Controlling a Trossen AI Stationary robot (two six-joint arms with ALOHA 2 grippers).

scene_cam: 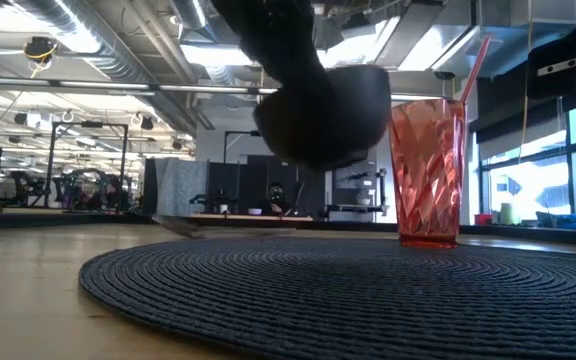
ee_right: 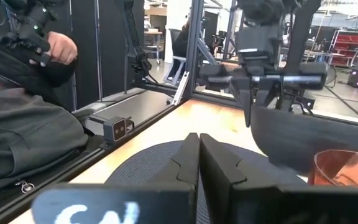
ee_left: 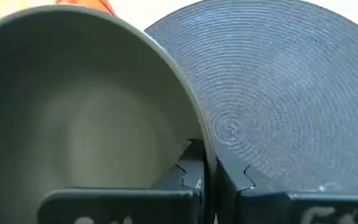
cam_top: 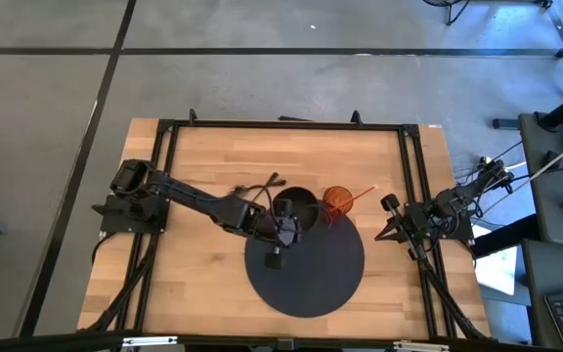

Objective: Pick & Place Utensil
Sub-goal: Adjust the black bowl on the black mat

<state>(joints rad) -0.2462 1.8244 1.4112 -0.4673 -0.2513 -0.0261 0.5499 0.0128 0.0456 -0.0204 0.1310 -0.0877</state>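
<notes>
My left gripper (cam_top: 283, 227) reaches over the round black woven mat (cam_top: 306, 269) and is shut on a dark bowl (cam_top: 297, 207). In the low view the bowl (scene_cam: 333, 110) hangs tilted above the mat (scene_cam: 348, 290). An orange ribbed cup (cam_top: 337, 200) with a red straw (scene_cam: 476, 65) stands upright on the mat's far right part, beside the bowl. My right gripper (ee_right: 199, 163) is shut on nothing and is parked at the table's right edge (cam_top: 406, 223). Dark utensils lie on the wood left of the bowl. My left gripper (ee_left: 213, 171) pinches the bowl's rim (ee_left: 205, 140), with one finger (ee_left: 190, 171) inside the bowl and the other (ee_left: 238, 183) outside its wall. In the right wrist view the fingers (ee_right: 252, 102) point down onto the rim from above. The bowl (ee_right: 303, 140) is lifted clear of the mat and hangs tilted below them.
A black metal frame (cam_top: 286, 124) runs round the wooden table. Dark utensils (cam_top: 257, 186) lie on the wood left of the bowl. A person in dark clothing (ee_right: 23, 118), one hand (ee_right: 59, 46) raised, sits beyond the table. Bare wood lies left of the mat (cam_top: 194, 274).
</notes>
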